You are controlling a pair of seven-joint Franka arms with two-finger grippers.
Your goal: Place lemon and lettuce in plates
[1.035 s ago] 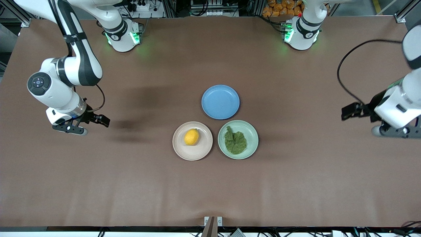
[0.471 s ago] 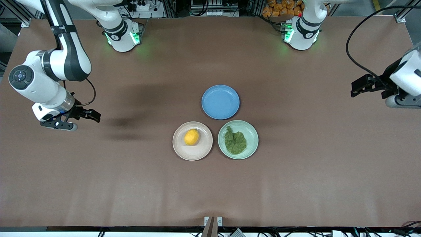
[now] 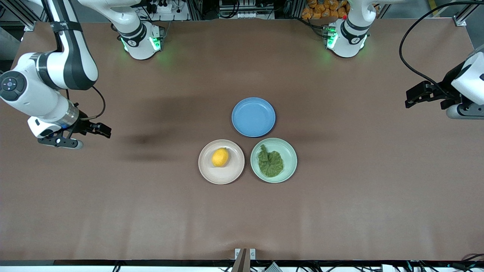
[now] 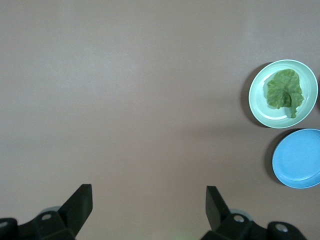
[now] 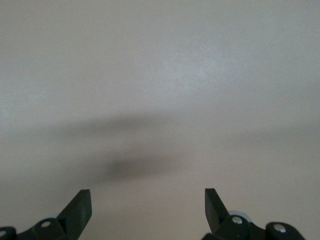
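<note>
The lemon (image 3: 220,157) lies in the beige-cream plate (image 3: 207,172). The lettuce (image 3: 270,163) lies in the pale mint plate (image 3: 290,153) beside it, toward the left arm's end. The left wrist view shows the lettuce (image 4: 284,92) in the mint plate (image 4: 257,102) too. My left gripper (image 4: 149,200) is open and empty, up over bare table at the left arm's end (image 3: 463,111). My right gripper (image 5: 148,202) is open and empty, over bare table at the right arm's end (image 3: 58,142). Both are well away from the plates.
An empty blue plate (image 3: 253,117) sits just farther from the front camera than the two filled plates; it also shows in the left wrist view (image 4: 300,160). The brown table mat (image 3: 340,211) lies around the plates.
Both arms have drawn away from the plates toward their own ends of the table. The left gripper also moved toward the bases. Lemon, lettuce and plates have not moved.
</note>
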